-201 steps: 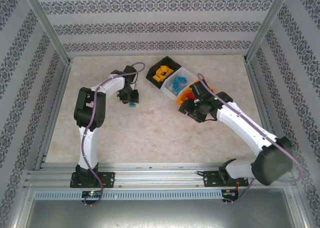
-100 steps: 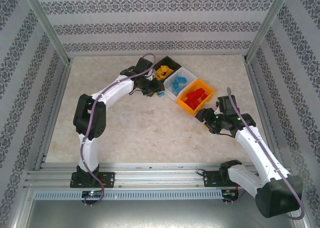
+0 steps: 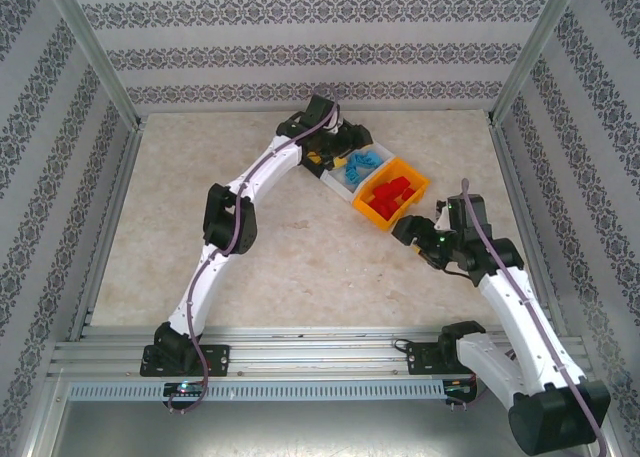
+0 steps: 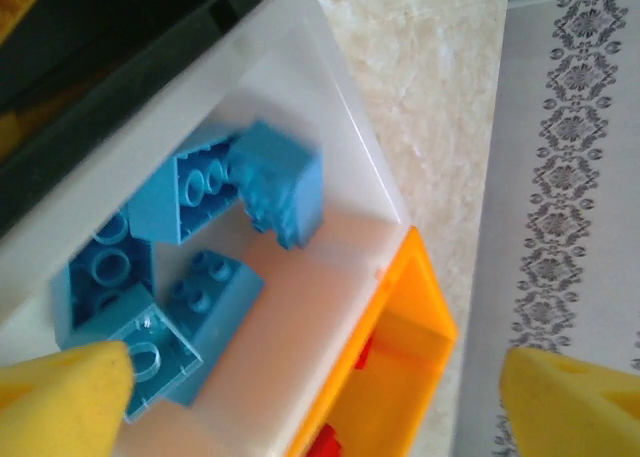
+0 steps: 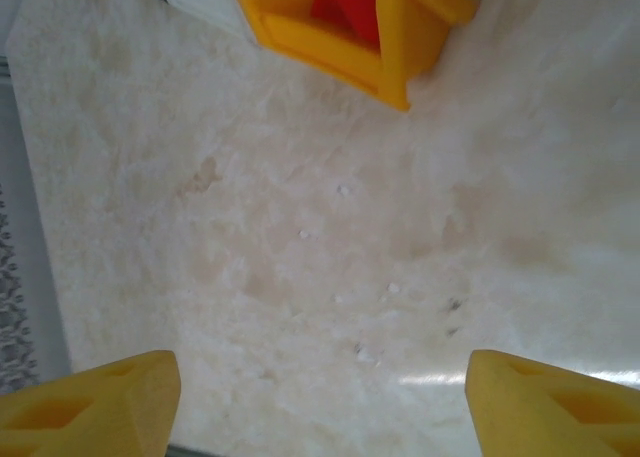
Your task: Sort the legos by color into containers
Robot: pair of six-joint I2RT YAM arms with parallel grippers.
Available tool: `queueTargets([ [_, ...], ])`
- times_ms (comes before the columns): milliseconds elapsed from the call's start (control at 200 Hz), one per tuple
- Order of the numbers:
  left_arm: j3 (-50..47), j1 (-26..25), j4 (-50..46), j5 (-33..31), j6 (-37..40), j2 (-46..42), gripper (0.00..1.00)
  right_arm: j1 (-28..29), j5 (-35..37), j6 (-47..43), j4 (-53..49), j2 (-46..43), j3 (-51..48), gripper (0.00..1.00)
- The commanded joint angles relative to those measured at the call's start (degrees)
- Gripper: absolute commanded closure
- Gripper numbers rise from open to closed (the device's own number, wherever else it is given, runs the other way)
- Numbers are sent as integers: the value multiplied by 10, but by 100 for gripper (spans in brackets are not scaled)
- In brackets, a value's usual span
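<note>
Patterned wallpaper walls close in a pale marbled table [image 3: 300, 267]. You have the three bins in a slanted row, running from the middle of the table's far edge toward its right edge. The black bin [image 4: 120, 37] sits nearest the far edge and holds yellow bricks [image 3: 318, 160]. The white bin [image 3: 342, 184] is in the middle with blue bricks [image 4: 180, 267]. The orange bin [image 3: 372, 215] is at the near-right end with red bricks [image 3: 393, 192].

Your left gripper [image 4: 320, 392] hangs over the white bin. Its yellow fingertips [image 4: 65, 387] are spread wide with nothing between them. One blue brick [image 4: 280, 177] in the bin looks blurred.

Your right gripper [image 5: 320, 392] hovers above bare table just beside the orange bin's near-right side. Its jaws are also spread and empty.
</note>
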Motion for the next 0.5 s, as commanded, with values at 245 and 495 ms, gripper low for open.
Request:
queueTargets([
  [245,-265,1,-129,-183,230,-281,0,-65,225,-273,376,-49,-161,27],
  [495,-680,89,37,-314,196,-554,0,-119,186,-362,625,160,-198,28],
])
